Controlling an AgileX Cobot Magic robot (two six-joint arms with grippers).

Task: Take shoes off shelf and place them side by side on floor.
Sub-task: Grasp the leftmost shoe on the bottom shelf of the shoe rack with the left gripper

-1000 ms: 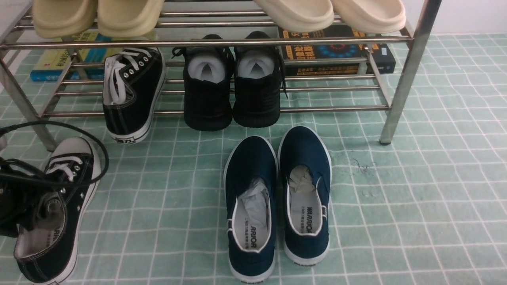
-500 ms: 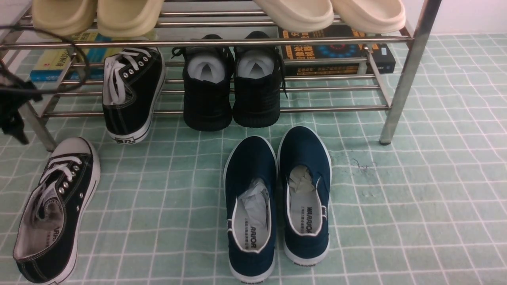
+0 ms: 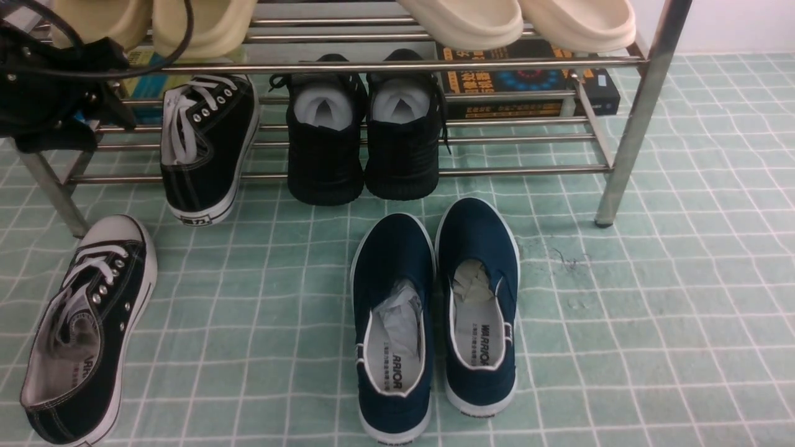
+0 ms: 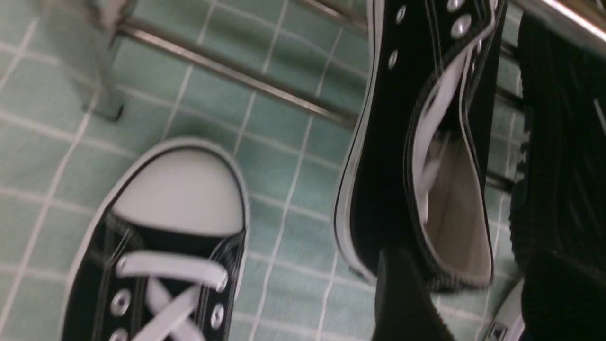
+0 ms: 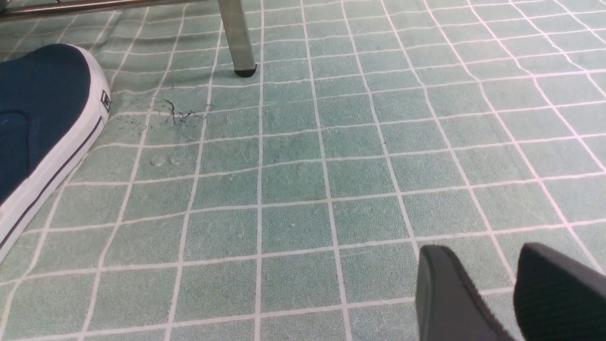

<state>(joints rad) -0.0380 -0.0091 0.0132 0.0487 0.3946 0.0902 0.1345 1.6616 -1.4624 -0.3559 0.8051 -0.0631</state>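
Pale green gridded floor (image 3: 652, 323) runs under everything, slightly wrinkled. At the left end of the shelf (image 3: 640, 112), level with its tiers, hangs the left gripper (image 4: 473, 274), fingers spread and empty, clear of both shoes. Near it, to its right, one black canvas shoe (image 3: 208, 146) rests on the lower tier, leaning, its heel out past the front bar, close beside the black knit sneakers (image 3: 363, 136). The second canvas shoe (image 3: 87, 329) lies on the floor at the left edge, toe near the shelf's front left leg. Bare floor separates it from the navy slip-ons (image 3: 435, 310). The right gripper (image 5: 492, 284), fingers parted on nothing, hovers low over open floor to their right.
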